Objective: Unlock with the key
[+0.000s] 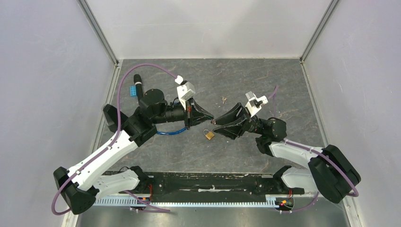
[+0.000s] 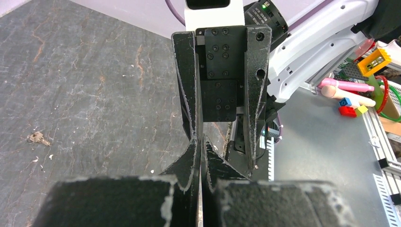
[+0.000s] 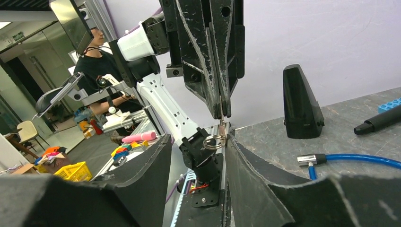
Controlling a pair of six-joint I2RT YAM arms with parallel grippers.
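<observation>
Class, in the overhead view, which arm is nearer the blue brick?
Left. The blue brick lies far left on the table, close beside the left arm. The right arm is across the table to the right, well apart from it.

Two robot arms stand at the near edge of one grey worktop (image 1: 265, 85): the left arm (image 1: 106, 153) and the right arm (image 1: 295, 153). Two pincers, one per arm: the left pincer (image 2: 199, 142) and the right pincer (image 1: 216, 126). One brass padlock (image 1: 209, 135) near the worktop's middle. One key (image 3: 222, 127) with one ring (image 3: 215, 142). One small loose key item (image 2: 38, 138) toward the far edge; single or several cannot be told. Near the far left corner, one blue toy brick (image 1: 135, 91) and one black marker (image 1: 137, 79). One blue cable (image 1: 172, 131). One black tapered block (image 3: 302, 101) by the left edge.
</observation>
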